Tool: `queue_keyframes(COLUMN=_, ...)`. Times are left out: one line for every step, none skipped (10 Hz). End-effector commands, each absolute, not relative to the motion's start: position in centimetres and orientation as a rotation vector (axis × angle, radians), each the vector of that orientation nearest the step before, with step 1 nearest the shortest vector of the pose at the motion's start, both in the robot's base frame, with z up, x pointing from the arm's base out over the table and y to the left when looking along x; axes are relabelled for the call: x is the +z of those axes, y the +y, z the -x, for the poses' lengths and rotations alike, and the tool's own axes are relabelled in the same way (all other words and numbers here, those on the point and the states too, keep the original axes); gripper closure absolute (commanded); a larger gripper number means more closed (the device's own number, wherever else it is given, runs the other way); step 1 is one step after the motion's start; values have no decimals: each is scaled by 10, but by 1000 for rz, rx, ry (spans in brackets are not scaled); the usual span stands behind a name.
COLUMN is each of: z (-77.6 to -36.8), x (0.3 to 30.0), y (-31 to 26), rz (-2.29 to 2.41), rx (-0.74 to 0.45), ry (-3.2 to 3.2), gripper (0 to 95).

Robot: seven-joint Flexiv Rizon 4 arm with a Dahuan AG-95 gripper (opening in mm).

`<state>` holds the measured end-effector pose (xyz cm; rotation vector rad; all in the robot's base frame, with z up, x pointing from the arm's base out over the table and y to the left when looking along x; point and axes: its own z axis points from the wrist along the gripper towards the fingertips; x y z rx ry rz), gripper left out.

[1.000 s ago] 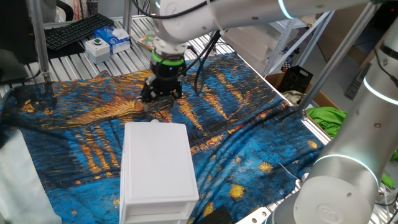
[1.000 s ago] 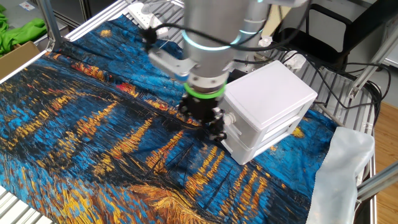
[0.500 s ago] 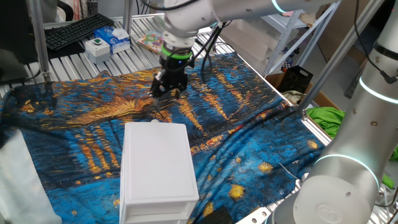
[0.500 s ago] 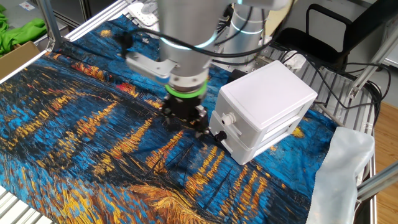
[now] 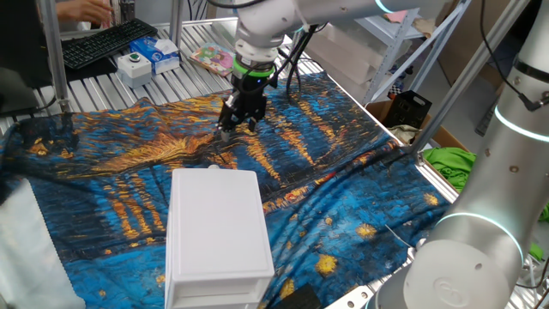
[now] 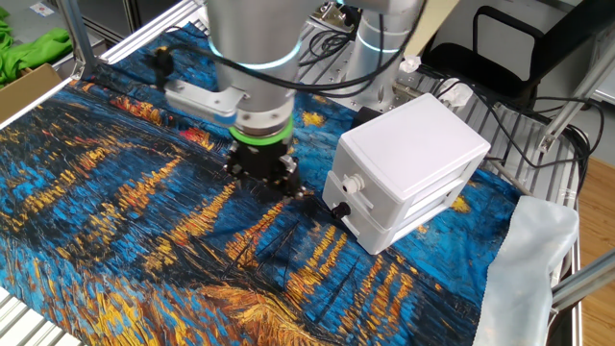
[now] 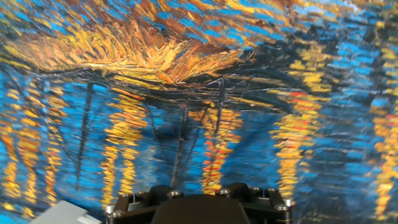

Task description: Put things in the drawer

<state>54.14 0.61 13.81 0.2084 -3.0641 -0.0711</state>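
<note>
The white two-drawer cabinet [image 5: 214,223] [image 6: 413,163] stands on the blue and orange painted cloth [image 5: 326,129]. Its top drawer [image 6: 382,190] looks pushed in, knob facing my gripper. No wooden cube shows in any view. My gripper [image 5: 238,129] [image 6: 272,187] hangs low over the cloth, a short way off the cabinet's drawer side, fingers apart with nothing between them. The hand view shows only the dark gripper housing [image 7: 193,208], blurred cloth below it, and a white cabinet corner [image 7: 62,214] at the lower left; the fingertips are out of that frame.
A keyboard [image 5: 107,41], a white button box [image 5: 133,62], a blue box [image 5: 163,51] and a colourful packet [image 5: 210,58] lie at the table's far end. A black crate [image 5: 410,107] and green cloth [image 5: 450,163] sit off the right edge. White sheet [image 6: 538,259] beside the cabinet.
My gripper has drawn back from the cabinet's drawer front, towards the far end of the table. The cabinet has not moved.
</note>
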Motion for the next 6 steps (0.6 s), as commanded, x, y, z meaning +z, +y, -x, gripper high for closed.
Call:
queue_keyframes(z=-542, x=137, y=3, rz=-228, rx=-68, ry=-3059, gripper=380)
queue_keyframes(z=-542, x=136, y=0, rz=-243, rx=-67, ry=-3058, gripper=380)
queue_keyframes(z=-542, x=135, y=-1, rz=-268, rx=-68, ry=-3057, gripper=380)
queue_keyframes(z=-542, x=135, y=-2, rz=-287, rx=-69, ry=-3055, gripper=380)
queue_keyframes(z=-542, x=135, y=-2, rz=-319, rx=-66, ry=-3051, gripper=190)
queue_keyframes(z=-542, x=135, y=-2, rz=-330, rx=-65, ry=-3051, gripper=190)
